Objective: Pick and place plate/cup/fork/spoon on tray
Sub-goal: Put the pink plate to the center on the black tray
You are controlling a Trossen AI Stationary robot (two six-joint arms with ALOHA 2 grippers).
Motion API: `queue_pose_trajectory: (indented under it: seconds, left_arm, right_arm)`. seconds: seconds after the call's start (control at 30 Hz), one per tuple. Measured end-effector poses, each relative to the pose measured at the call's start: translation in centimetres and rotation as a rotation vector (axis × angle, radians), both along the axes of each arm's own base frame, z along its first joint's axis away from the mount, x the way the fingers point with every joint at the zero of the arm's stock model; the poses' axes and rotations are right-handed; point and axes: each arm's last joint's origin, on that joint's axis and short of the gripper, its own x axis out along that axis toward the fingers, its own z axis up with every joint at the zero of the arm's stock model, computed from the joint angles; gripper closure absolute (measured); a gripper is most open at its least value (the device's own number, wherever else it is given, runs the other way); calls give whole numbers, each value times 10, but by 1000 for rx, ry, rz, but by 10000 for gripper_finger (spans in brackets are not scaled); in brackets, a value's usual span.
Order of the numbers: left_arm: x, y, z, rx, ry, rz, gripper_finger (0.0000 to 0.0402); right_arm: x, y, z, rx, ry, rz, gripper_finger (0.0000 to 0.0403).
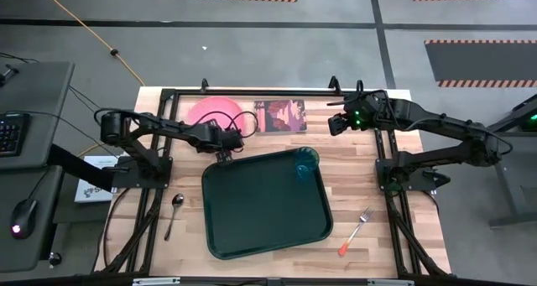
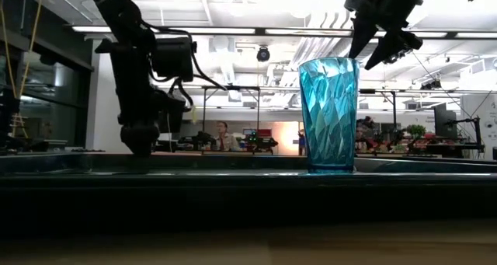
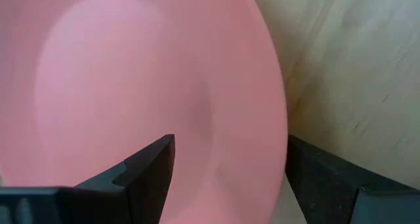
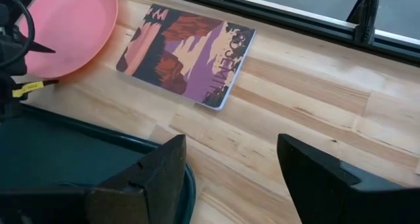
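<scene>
The pink plate [image 1: 210, 111] lies flat on the table beyond the far left corner of the dark green tray [image 1: 264, 204]. My left gripper [image 3: 230, 178] is open at the plate's near rim [image 3: 279, 138], with one finger over the plate's inside and the other outside it, over the wood. The teal cup [image 1: 304, 163] stands upright in the tray's far right corner and also shows in the low view [image 2: 329, 113]. The spoon [image 1: 174, 212] lies left of the tray and the fork [image 1: 355, 231] lies right of it. My right gripper [image 1: 333, 122] is open and empty above the table, right of the picture card.
A rectangular picture card [image 1: 281, 116] lies on the table between the plate and my right gripper. Black frame rails [image 1: 252, 93] run along the table's far edge and sides. Bare wood shows to the right of the tray around the fork.
</scene>
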Motion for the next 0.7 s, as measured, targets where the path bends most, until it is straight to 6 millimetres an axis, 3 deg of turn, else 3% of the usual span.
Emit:
queue_pose_trajectory:
  seconds: [0.17,0.4,0.53,0.7]
  left_arm:
    - [1,1,-3,40,19,7,179]
    - [-1,2,-4,73,44,1,380]
    - [1,1,9,73,48,-2,384]
    - [7,-4,66,108,-75,-32,397]
  right_arm:
    - [0,0,0,3,-2,1,171]
    - [2,0,1,-2,-24,0,171]
    - [3,-1,2,-3,-41,4,171]
    - [5,-1,4,-8,-66,10,171]
